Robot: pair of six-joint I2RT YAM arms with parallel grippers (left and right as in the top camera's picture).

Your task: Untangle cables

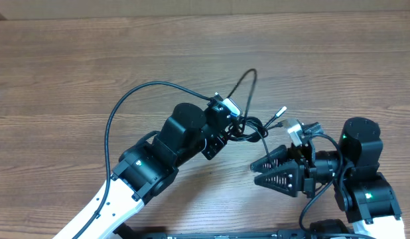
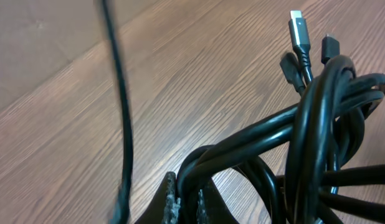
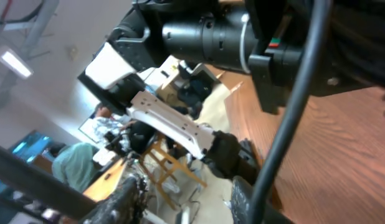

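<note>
Looping glossy black cables [image 2: 317, 118], silver-tipped plugs [image 2: 298, 31] upward; left gripper [image 2: 186, 194] clamped on them, right gripper [image 1: 254, 172] apart.

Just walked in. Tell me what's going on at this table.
Two robot arms are working on a tangle of thin black cables held above the wooden table. The left claw is clamped shut on a cord at the edge of the knot, whose plug ends stick out free. The right claw sits beside the knot with jaws apart; whether it touches a cord is unclear. The knot is not undone yet.
</note>
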